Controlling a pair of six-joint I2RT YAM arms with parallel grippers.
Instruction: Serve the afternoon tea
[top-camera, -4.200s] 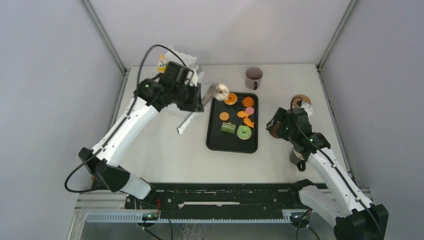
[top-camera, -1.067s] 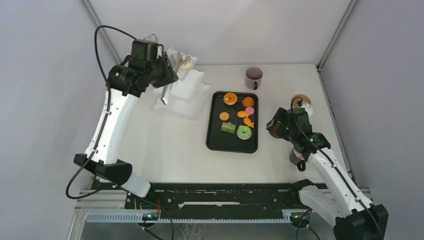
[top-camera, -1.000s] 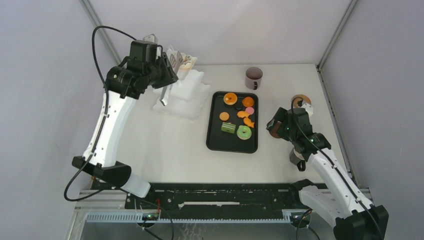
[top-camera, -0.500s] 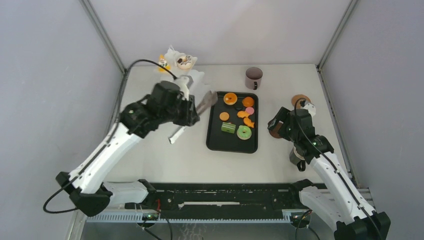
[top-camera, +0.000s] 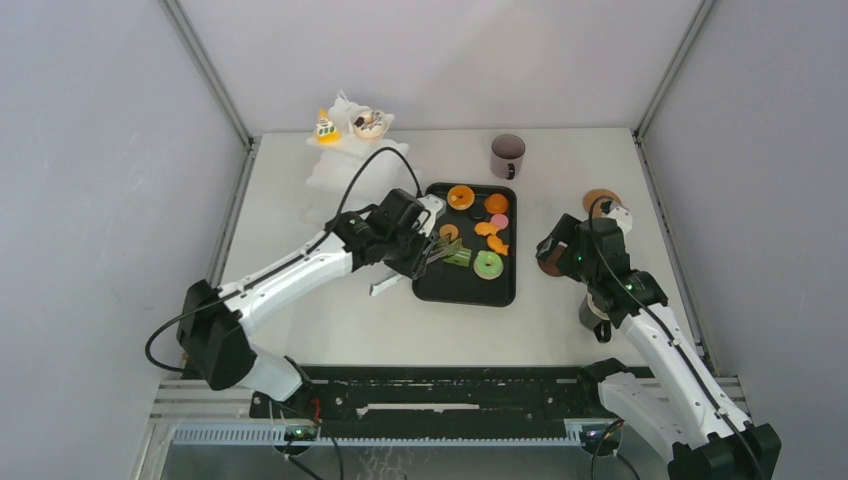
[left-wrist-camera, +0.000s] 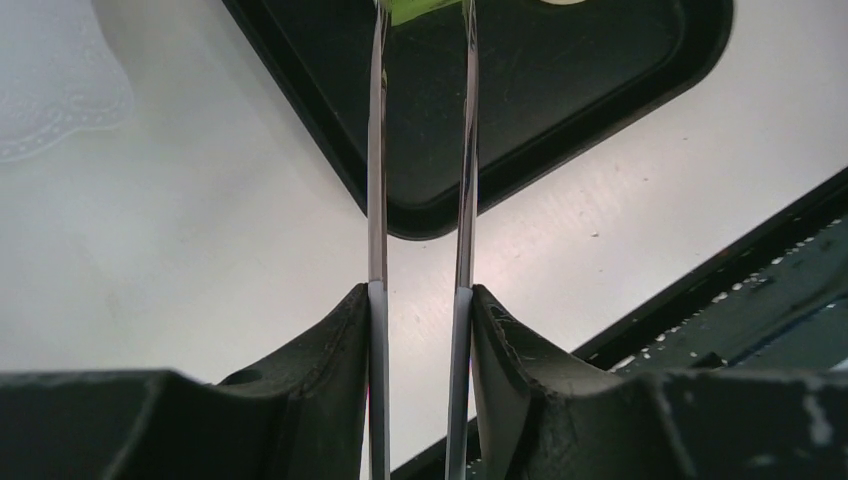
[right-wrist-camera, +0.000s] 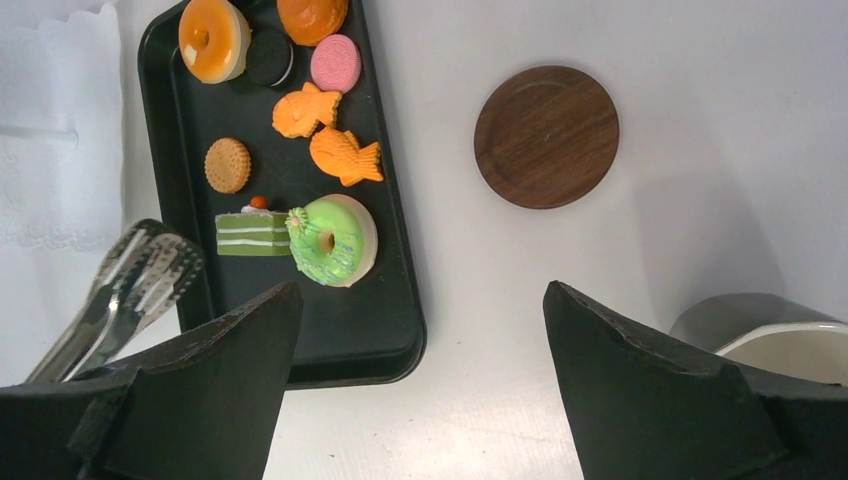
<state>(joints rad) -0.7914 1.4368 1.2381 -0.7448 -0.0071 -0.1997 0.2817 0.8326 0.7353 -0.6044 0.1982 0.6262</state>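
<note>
Several toy pastries lie on the black tray (top-camera: 465, 290): an orange doughnut (right-wrist-camera: 213, 38), a green doughnut (right-wrist-camera: 332, 239), a green cake slice (right-wrist-camera: 251, 233), two orange fish cookies (right-wrist-camera: 344, 155) and other cookies. My left gripper (top-camera: 410, 245) is shut on metal tongs (right-wrist-camera: 130, 290). Their tips reach the tray's left edge, just beside the green cake (left-wrist-camera: 425, 10); I cannot tell if they touch it. My right gripper (right-wrist-camera: 422, 290) is open and empty above the table, right of the tray. One dark mug (top-camera: 507, 155) stands behind the tray, another (right-wrist-camera: 770, 335) under my right arm.
The white three-tiered stand (top-camera: 350, 165) is at the back left with two pastries (top-camera: 366, 123) on top. A round wooden coaster (right-wrist-camera: 546, 136) lies right of the tray. The black rail runs along the near edge (top-camera: 450, 385).
My left arm has swung down from the stand to the tray with the tongs, bringing their tips to the green cake. My right arm has barely moved.
</note>
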